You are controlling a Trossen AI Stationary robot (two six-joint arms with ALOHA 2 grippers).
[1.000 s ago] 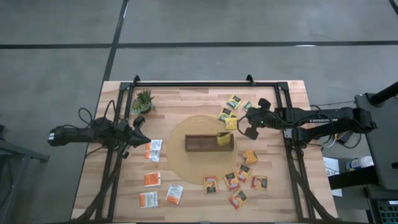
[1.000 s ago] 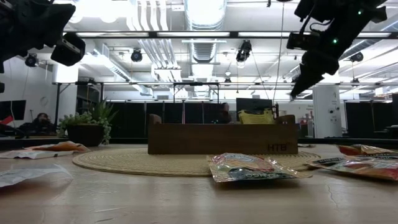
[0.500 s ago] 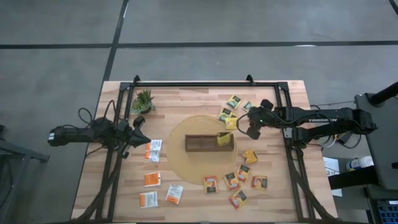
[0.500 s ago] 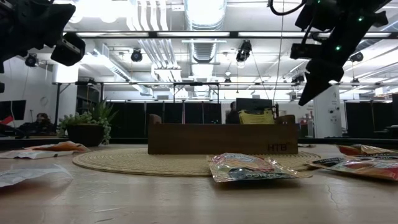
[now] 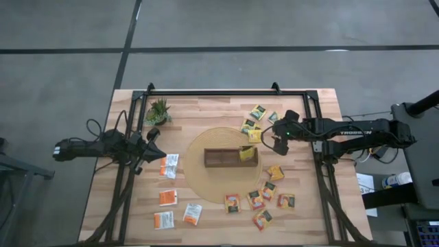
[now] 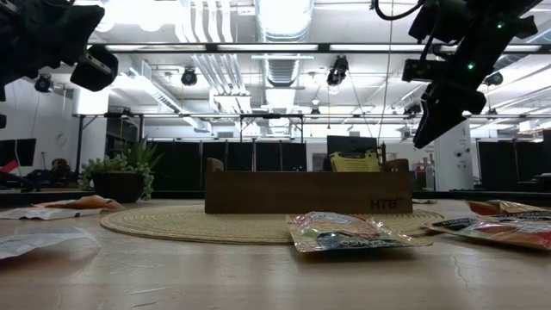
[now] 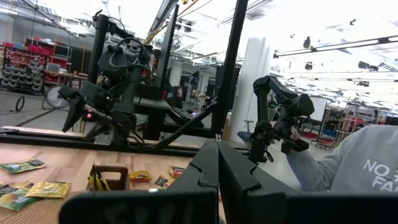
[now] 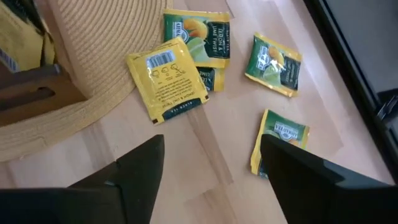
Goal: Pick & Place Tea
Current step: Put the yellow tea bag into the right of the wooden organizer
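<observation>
**Right gripper opens up over the tea**

The right gripper (image 5: 275,143) was shut a second ago — now its fingers are spread wide and hold nothing. It hangs above yellow-green tea sachets (image 8: 169,79) beside the tray (image 5: 230,157), likely ready to grab one. The left gripper (image 5: 152,145) waits, shut and empty.
</observation>
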